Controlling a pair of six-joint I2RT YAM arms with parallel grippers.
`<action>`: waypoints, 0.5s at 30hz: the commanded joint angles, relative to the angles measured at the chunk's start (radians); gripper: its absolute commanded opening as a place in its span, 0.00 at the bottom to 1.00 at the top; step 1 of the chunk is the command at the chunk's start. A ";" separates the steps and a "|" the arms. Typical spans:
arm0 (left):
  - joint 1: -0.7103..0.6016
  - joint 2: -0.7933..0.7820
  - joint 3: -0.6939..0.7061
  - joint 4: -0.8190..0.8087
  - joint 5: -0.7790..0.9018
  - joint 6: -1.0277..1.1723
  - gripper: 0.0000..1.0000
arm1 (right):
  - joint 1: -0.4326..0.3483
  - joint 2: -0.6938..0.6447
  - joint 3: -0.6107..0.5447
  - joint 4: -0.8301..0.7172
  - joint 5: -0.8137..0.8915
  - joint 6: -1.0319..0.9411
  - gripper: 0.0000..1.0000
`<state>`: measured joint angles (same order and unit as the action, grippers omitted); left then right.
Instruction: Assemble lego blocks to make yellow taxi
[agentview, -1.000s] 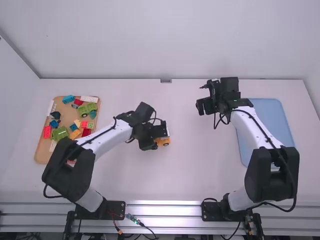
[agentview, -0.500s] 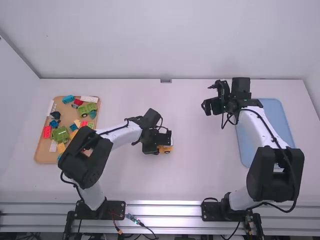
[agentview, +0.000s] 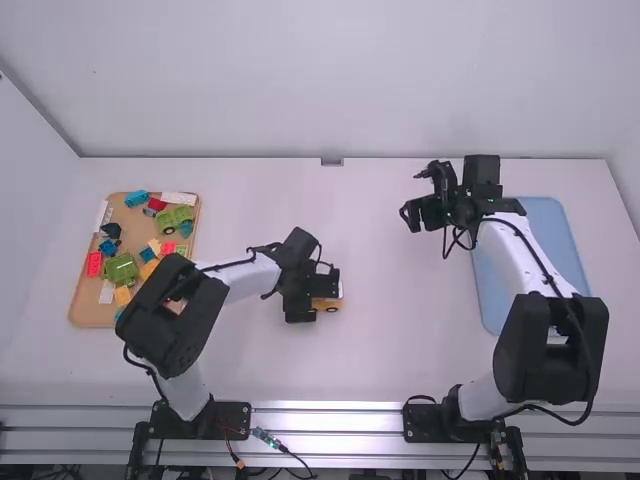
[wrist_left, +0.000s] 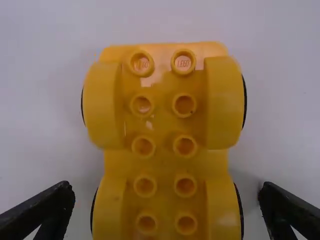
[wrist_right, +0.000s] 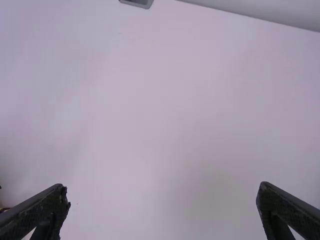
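White counter (agentview: 400, 340), pale wall (agentview: 330, 80) behind. Yellow wheeled base (wrist_left: 165, 160) on the counter, a bit left of center, studs facing up. Left end effector (agentview: 322, 287) over the base, fingers wide, one on each side, with a gap between each and the base. Right end effector (agentview: 412, 214) above the far part of the counter, right of center, fingers wide apart. Tan tray (agentview: 85, 310) at far left, holding loose blocks: green (agentview: 121, 268), red (agentview: 94, 264), blue, yellow and white. Blue tray (agentview: 540, 220) at right, partly behind the right arm.
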<state>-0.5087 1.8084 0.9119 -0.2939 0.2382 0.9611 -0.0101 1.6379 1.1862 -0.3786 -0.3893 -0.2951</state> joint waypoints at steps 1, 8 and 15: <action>0.003 -0.004 0.015 -0.029 -0.050 -0.015 0.99 | 0.005 -0.007 0.031 -0.005 -0.013 0.000 0.99; 0.014 -0.122 0.204 -0.335 -0.087 0.035 0.99 | 0.013 -0.007 0.031 -0.004 -0.013 -0.002 0.99; 0.171 -0.237 0.347 -0.473 -0.100 0.054 0.99 | 0.035 -0.007 0.031 0.000 -0.006 -0.002 0.99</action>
<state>-0.4110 1.6024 1.2350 -0.7506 0.1524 1.0119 0.0174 1.6379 1.1862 -0.3775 -0.3897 -0.2951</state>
